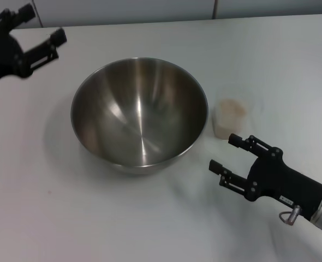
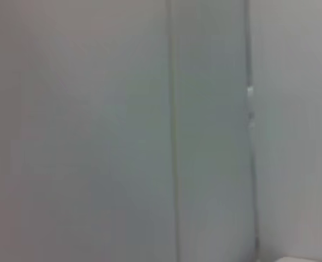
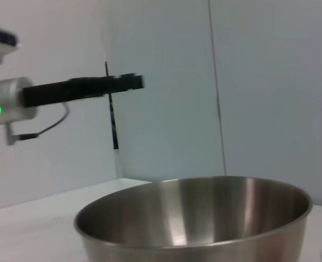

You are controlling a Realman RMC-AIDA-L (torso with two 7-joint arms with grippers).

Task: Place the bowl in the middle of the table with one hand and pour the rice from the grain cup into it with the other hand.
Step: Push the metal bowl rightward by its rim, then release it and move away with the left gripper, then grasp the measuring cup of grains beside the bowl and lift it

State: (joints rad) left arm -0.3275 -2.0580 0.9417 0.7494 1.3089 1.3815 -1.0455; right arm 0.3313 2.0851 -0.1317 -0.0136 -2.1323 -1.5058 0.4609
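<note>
Step in hand: reaching for the grain cup [image 1: 229,118] with the right gripper [image 1: 227,155]; bowl placement looks done, pouring not yet begun.

Bowl: stands upright and bare inside, on the table [image 1: 95,218] about mid-surface, nothing holding it [image 1: 139,112].

Grain cup: stands upright on the table just beside the bowl's rim on the robot's right, possibly touching it; pale rice [image 1: 231,108] fills it only partway.

Right gripper: fingers spread apart, holding nothing, low over the table, near the cup on the side closer to the robot; fingertips point roughly at the gap between cup and bowl rather than squarely at the cup.

Cup relative to right gripper: just past the upper fingertip, on the side of the fingers' line away from the robot; apart, no contact.

Left gripper: fingers apart, empty, raised at the far left, well clear of the bowl [image 1: 40,34].

Doing it well: swing the fingers away from the robot to straddle the cup, not the bowl rim; close on the mid-wall, gently, since thin clear plastic probably flexes; keep upright while lifting because of the loose grains.

Risk: nudging the cup against the bowl and spilling grains.

Left wrist view: only blank wall panels, nothing of the task.
</note>
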